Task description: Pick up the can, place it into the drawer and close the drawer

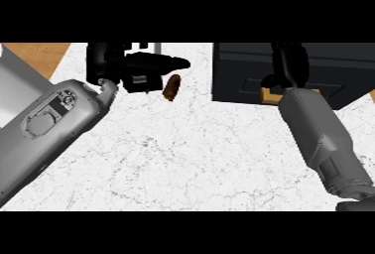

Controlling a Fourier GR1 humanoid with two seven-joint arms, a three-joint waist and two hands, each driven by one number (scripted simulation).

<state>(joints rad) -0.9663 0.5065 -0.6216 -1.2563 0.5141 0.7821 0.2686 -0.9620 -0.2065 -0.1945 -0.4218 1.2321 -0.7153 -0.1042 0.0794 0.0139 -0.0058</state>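
Two things still separate you from a finished job: the can (172,87) lies on the marble counter (190,158) at about eleven o'clock, outside the drawer (242,72), which sits at one o'clock. Your left hand (150,67) hangs just beside the can with fingers stretched toward it, relaxed and holding nothing. Your right hand (287,59) is over the drawer's dark front; it's black on black, so I cannot tell how its fingers stand, nor whether the drawer is open. The white counter is broad from five to seven o'clock; a wooden floor corner (44,57) marks the counter's edge at ten o'clock.
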